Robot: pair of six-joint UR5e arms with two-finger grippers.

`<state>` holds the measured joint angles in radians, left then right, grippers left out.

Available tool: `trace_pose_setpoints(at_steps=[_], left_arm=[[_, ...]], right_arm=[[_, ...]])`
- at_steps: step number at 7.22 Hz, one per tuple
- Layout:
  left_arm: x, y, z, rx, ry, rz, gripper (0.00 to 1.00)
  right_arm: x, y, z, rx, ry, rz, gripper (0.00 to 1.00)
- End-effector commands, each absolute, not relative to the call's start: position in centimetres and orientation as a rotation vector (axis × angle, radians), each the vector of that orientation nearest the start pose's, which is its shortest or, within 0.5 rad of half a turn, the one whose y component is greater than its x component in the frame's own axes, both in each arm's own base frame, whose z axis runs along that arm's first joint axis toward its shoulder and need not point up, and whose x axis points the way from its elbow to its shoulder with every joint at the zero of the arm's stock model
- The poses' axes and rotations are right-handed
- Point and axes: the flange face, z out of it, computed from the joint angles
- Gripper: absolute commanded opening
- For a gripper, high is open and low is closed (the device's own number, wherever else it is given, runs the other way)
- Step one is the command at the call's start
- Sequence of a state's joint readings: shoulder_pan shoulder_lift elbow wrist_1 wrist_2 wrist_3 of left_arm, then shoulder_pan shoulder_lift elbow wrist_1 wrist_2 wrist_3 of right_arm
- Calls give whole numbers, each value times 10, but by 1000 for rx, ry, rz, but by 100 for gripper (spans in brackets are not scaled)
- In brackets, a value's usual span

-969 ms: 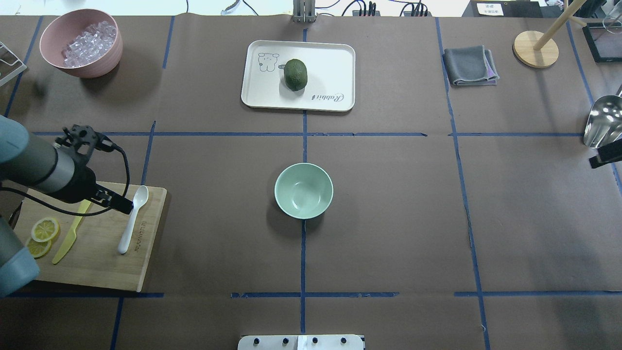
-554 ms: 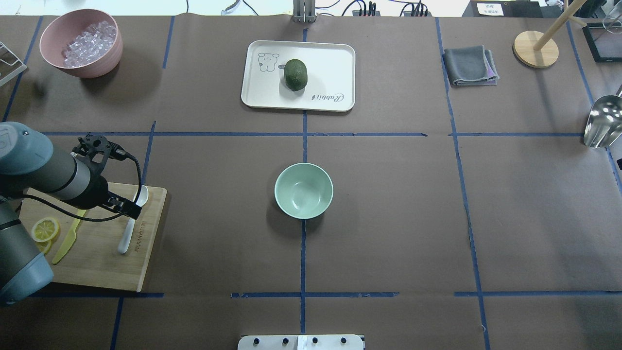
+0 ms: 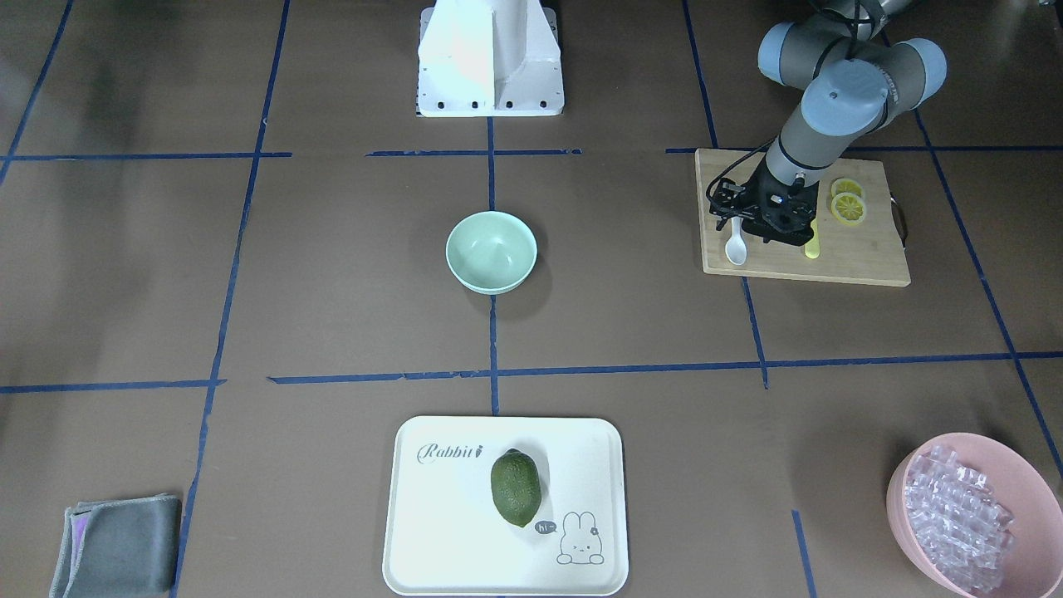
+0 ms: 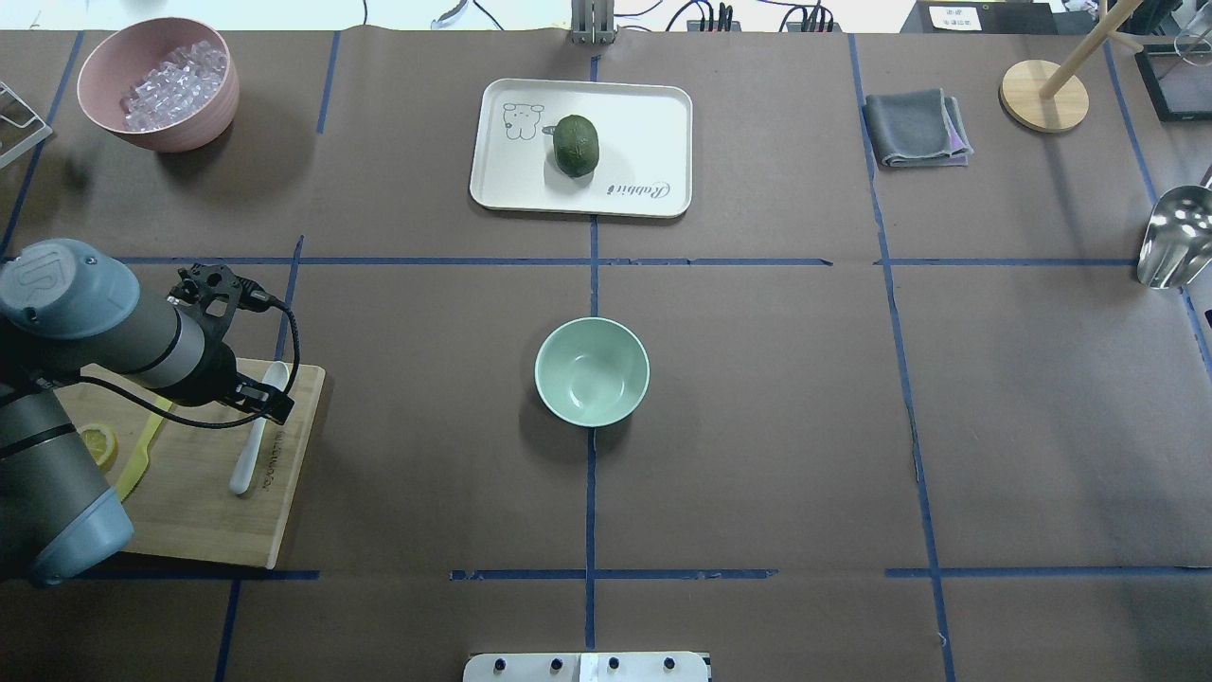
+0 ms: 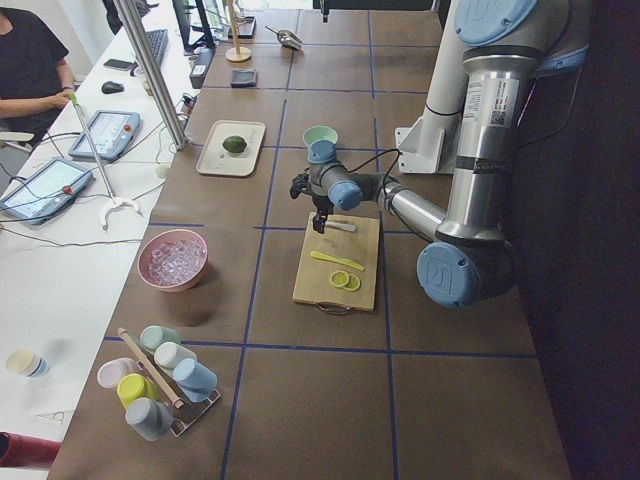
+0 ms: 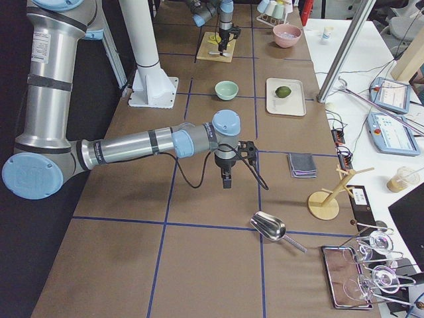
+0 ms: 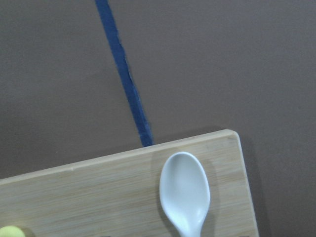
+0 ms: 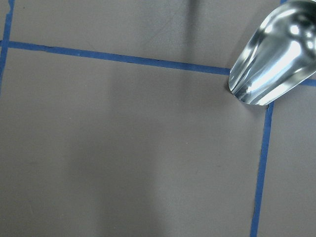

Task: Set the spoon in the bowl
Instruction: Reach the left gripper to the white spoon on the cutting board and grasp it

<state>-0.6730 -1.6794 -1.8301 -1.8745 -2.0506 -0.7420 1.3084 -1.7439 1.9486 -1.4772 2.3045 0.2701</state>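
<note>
- The spoon (image 4: pixel 248 457) lies flat on the board (image 4: pixel 275 530), along the board's 3 o'clock edge in the overhead view, its head pointing to 12. It is not lifted, so 0 steps of the task show as done.
- The left gripper (image 4: pixel 271 402) hangs right over the spoon's neck. Its jaws are still wide open and closing; whether they touch the spoon cannot be told; its wrist view shows only the spoon's head and no fingers.
- The bowl (image 4: pixel 592 371) sits empty at mid-table, at 3 o'clock from the spoon and well apart from it.
- Left to do, by the look of it: grip, lift, carry toward 3 o'clock, release over the bowl.
- The right gripper (image 6: pixel 226 180) hangs over bare table at the far right end, near the metal scoop (image 4: pixel 1174 237). Whether it is open or closed cannot be told.
- At the spoon's 9 o'clock on the board lie the knife (image 4: pixel 135 461) and 2 lemon slices (image 3: pixel 849 209). The knife is the nearest thing a grab could catch.
- Round the bowl: the tray (image 4: pixel 644 114) with a green fruit (image 4: pixel 576 144) at 12, the pink bowl (image 4: pixel 180 137) at 10, the cloth (image 4: pixel 917 128) at 2.
- Nothing stands on the line from board to bowl.
</note>
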Motion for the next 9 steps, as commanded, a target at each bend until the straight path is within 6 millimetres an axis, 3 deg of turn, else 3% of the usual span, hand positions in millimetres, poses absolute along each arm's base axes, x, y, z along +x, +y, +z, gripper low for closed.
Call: trace_pose_setpoints(at_steps=[1,2,5,7,9], left_arm=[[372,-406,453,108,796,311,36],[372,-406,454,106,796,311,28],[375,-403,453,104,798,319,28],[375,-402,452,102,801,320,0],[376,-401,438,112,821,326,0]], right_arm=[[-47,-430,542,84,-779,-103,100],[-47,-430,543,82,-778,-102,100],[-47,-431,543,82,-780,-102,100],[-47,-430,543,79,-782,-102,100],[-47,-430,542,82,-783,-102,100]])
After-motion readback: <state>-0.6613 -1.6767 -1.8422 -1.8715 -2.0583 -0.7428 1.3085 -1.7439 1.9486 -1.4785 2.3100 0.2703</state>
